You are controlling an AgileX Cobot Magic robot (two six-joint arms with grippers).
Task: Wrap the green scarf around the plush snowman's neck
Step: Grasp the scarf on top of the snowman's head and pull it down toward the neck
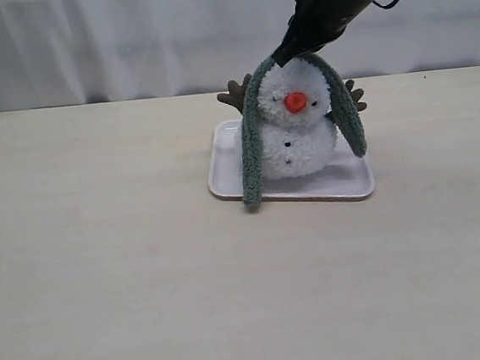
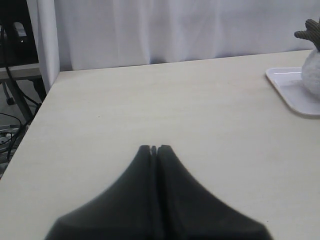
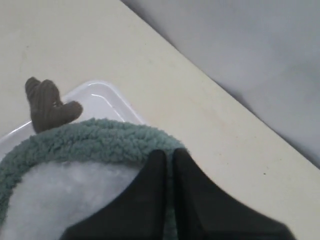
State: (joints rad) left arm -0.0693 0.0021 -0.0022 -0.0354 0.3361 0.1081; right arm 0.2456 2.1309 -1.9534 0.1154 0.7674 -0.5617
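Fuzzy green scarf (image 1: 250, 145), glossy white tray (image 1: 343, 185)

Plush snowman (image 1: 303, 147) is sitting upright on a white tray (image 1: 343, 189), facing forward, with its orange nose (image 1: 295, 101) sticking out and brown twig arms (image 1: 235, 94) poking out on both sides. Green scarf (image 1: 250, 141) is draping over the top of its head like floppy ears, not around the neck. The end on the exterior view's left is hanging lower, trailing past the tray's front edge. The other end is dangling beside the body.
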